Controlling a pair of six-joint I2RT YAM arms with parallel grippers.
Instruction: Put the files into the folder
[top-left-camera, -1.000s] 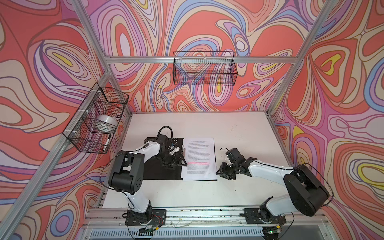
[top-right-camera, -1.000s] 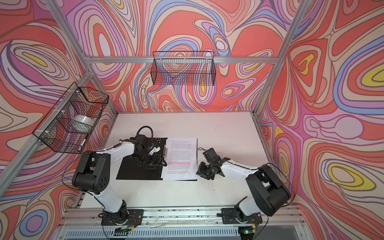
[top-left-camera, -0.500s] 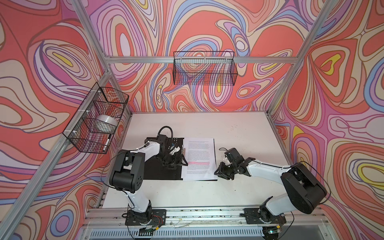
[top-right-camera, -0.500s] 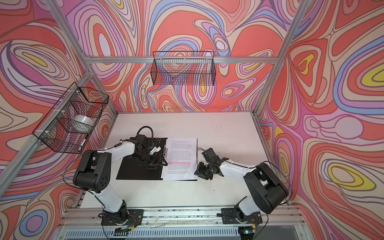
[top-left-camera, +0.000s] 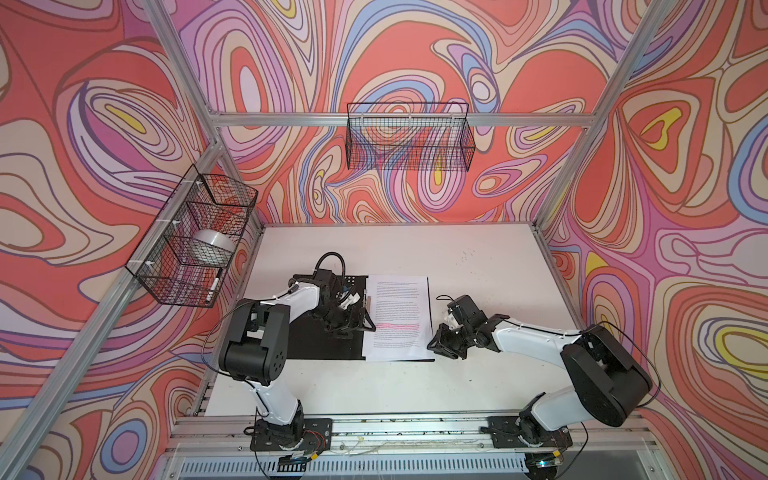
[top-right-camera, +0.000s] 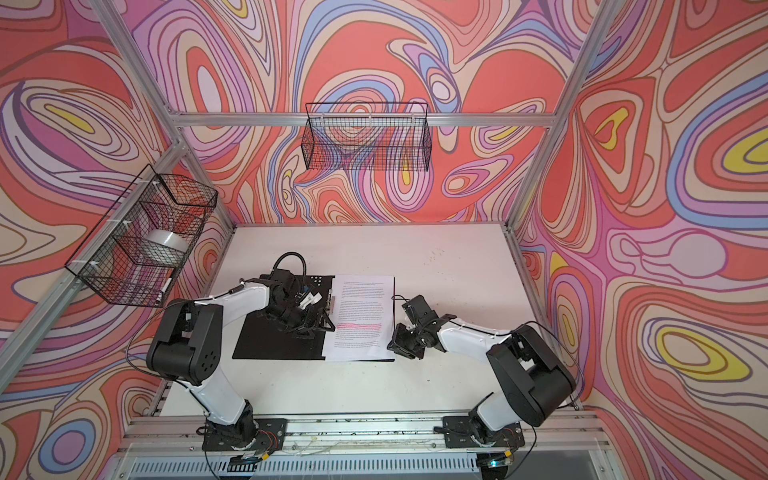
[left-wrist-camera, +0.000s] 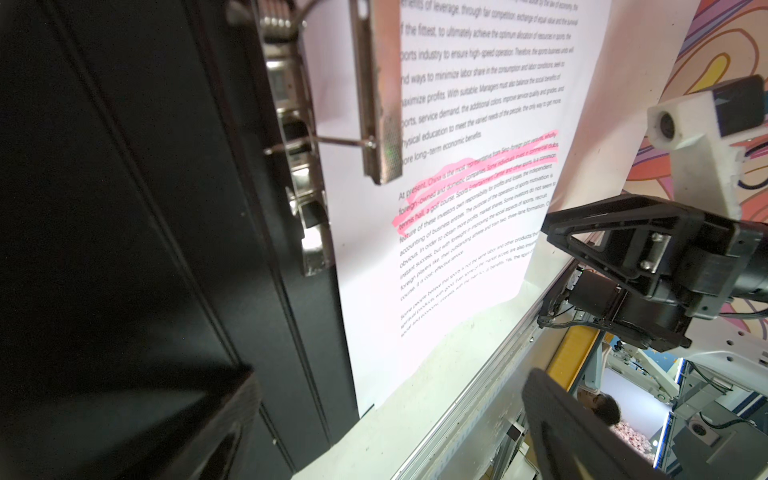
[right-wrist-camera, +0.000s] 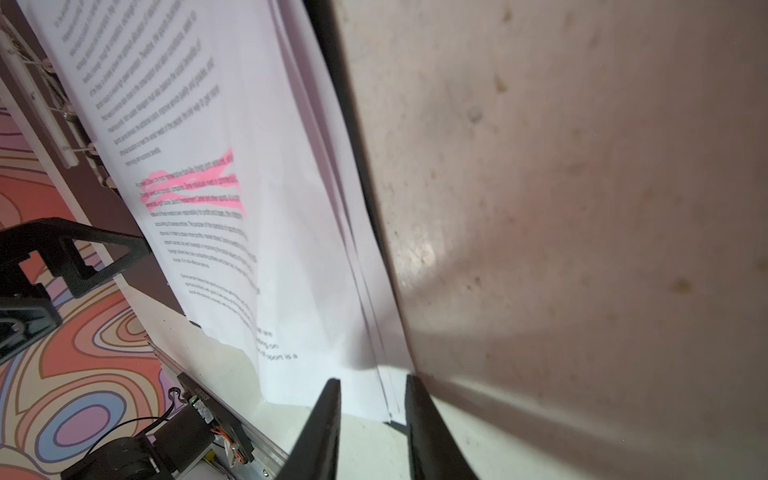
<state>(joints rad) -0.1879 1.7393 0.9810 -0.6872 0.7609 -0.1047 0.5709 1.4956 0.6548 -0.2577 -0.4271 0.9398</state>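
Files in the open folder, clip not down yet

Files (top-left-camera: 399, 318) lie on the right half of the black folder (top-left-camera: 316, 347), and the clip (left-wrist-camera: 376, 91) bar looks raised over their edge. Left tool (top-left-camera: 358, 323) is wide open by the clip. Right tool (top-left-camera: 438, 340) has its jaws slightly apart at the sheets' outer edge, pinching nothing. Next, I'd guess: square the stack, press the clip down. Scuffed white counter (top-left-camera: 478, 270), swirly walls.
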